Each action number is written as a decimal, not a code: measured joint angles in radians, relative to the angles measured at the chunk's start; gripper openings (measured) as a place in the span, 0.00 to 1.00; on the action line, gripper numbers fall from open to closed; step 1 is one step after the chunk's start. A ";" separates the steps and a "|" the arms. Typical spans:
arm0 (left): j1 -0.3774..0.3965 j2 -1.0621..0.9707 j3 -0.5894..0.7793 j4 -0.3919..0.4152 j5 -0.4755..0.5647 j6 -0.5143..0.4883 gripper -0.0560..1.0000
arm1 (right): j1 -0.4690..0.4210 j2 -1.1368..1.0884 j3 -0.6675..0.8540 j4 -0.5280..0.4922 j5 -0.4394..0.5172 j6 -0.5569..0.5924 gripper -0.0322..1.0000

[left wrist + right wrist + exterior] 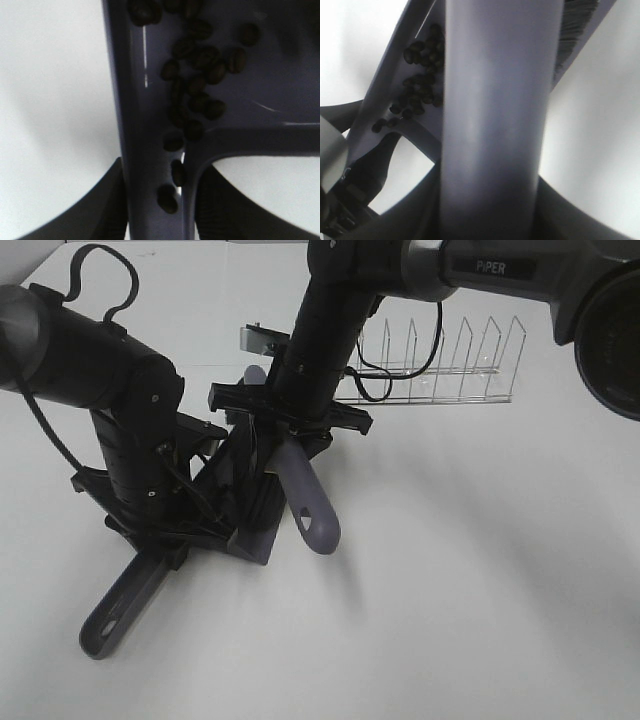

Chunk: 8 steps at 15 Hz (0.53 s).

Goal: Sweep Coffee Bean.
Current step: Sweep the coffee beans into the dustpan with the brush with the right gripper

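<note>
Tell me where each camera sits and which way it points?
High view: mounted above, looking down on the white table; both black arms, the grey-purple plastic dustpan and grey-purple plastic brush show.
Left wrist view: on the left arm, facing along the left claw gripping the dustpan's handle.
Right wrist view: on the right arm, facing along the right claw gripping the brush's handle.
Shared: both wrist views show the small dark brown coffee beans lying in the dustpan.

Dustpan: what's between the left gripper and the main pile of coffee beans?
Left wrist view: only the dustpan handle channel, holding a few stray beans, runs from the left gripper up to the coffee beans.
</note>
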 joint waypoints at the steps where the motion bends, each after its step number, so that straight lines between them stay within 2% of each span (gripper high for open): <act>1: 0.000 0.000 0.000 0.000 0.000 0.000 0.36 | 0.000 -0.012 0.000 0.000 0.003 -0.003 0.29; 5: 0.000 0.000 0.000 -0.002 -0.002 0.001 0.36 | 0.000 -0.104 0.000 -0.025 0.004 -0.046 0.29; 8: 0.000 0.000 0.000 -0.008 -0.003 0.004 0.36 | 0.000 -0.151 0.004 -0.178 0.009 -0.052 0.29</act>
